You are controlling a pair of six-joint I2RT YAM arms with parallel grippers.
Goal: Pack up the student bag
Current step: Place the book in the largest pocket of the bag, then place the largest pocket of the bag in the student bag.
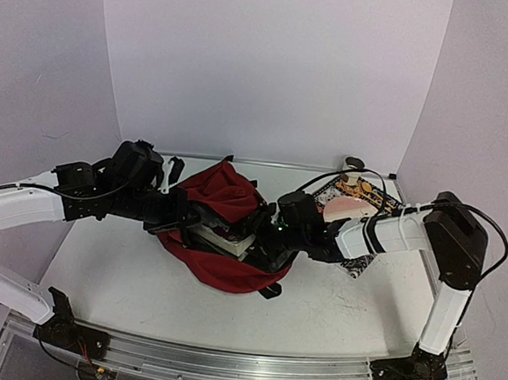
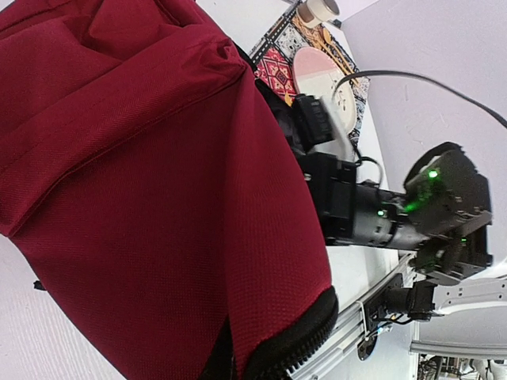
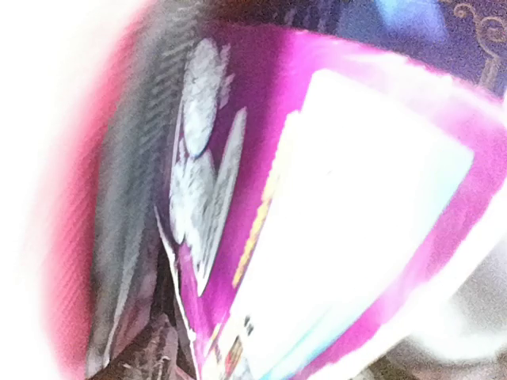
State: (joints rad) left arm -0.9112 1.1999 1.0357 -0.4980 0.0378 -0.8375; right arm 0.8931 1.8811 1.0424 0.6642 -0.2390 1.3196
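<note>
Slumped dark red student bag, left gripper tight on its flap; right gripper state indiscernible

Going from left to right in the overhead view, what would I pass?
left arm → bag → plate → right arm's black elbow

student bag: dark red woven cloth, matt, weave grain visible up close. Zipper tape: black, ribbed, coarser than the cloth. Table: white, smooth, matt. Front rail: bare brushed metal. Right arm shell: white plastic, slight sheen. Magenta pack: glossy print, blurred.
</note>
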